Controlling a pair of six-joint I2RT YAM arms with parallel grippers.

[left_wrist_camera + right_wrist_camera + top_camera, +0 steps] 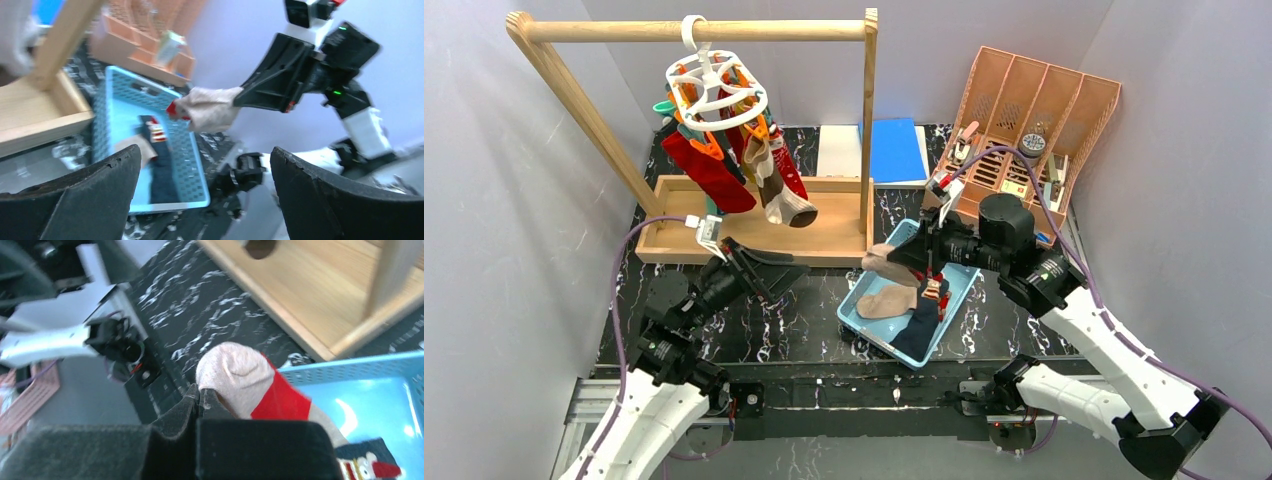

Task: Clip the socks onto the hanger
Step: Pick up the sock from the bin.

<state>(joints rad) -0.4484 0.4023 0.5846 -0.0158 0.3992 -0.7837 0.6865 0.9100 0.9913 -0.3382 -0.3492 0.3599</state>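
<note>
Black marbled table (804, 320) carries a wooden frame (699, 31) at the rear left, with the hanger (720, 102) hooked over its top bar. Several hung socks (709, 170), red and beige among them, already dangle from the clips. A blue basket (961, 298) sits to the right of the frame base and contains a navy sock (919, 325) and a tan sock (886, 303). The right gripper (200, 395) has its jaws pressed together on the held sock (240, 375), a beige item with a red band. It is pinched at the rounded beige end and raised over the basket rim on the frame side. Whether that end is toe or heel cannot be determined. The left gripper (789, 272) is spread wide and empty, positioned between the frame base and the basket and facing the held sock. Handling assessment: the sock appears light, soft and limp. It will fold and hang from whatever point is pinched and will not hold its shape. Knit fabric should provide adequate friction, so slippage is unlikely with a firm pinch, and breakage is not a concern. Recommended hold: grip a small fold of fabric close to one edge, leaving a free margin beyond the fingers for the clip to bite. A second pinch by the left gripper on the hanging end would probably help stretch the fabric flat. Expected risk: the loose end may swing or snag on neighbouring clips and hung socks.
</note>
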